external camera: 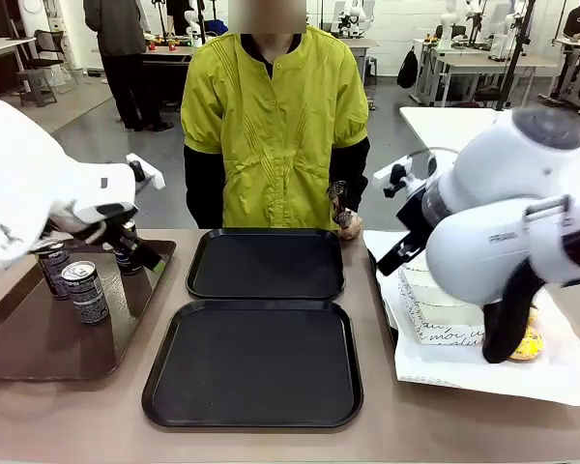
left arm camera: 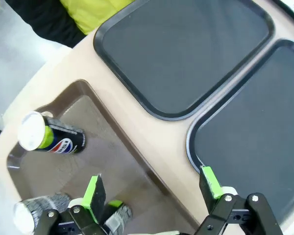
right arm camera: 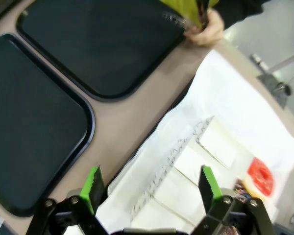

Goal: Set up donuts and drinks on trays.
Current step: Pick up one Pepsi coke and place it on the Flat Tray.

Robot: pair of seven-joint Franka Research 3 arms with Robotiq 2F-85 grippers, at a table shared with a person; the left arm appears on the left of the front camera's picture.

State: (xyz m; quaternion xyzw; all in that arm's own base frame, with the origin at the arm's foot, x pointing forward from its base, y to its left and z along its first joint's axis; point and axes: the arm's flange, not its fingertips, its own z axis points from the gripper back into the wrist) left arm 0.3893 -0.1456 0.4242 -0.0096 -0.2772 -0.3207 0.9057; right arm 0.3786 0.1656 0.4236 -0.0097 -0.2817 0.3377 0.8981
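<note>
**A:** What's on the left?

**B:** Three cans (external camera: 85, 290) stand upright on the brown tray (external camera: 29, 353), long axes vertical, silver tops up. The left end effector (left arm camera: 152, 183) hovers over them, released, with nothing between its pads.

**A:** How should it take one?

**B:** I'd come straight down around one can's body, with the pads on opposite sides and clear of the neighbouring cans. Then lift it without tilting.

**A:** And the middle of the bench (external camera: 367, 435)?

**B:** The far black tray (external camera: 266, 263) and the near black tray (external camera: 251, 362) lie one behind the other, just apart. Both are bare, and their long sides seem to run left to right.

**A:** The right?

**B:** White boxes (right arm camera: 186, 181) sit on the white paper sheet (external camera: 561, 382), with a sprinkled donut (external camera: 528, 344) lying flat beside them. The right end effector (right arm camera: 150, 181) hangs above the boxes, also released.
</note>
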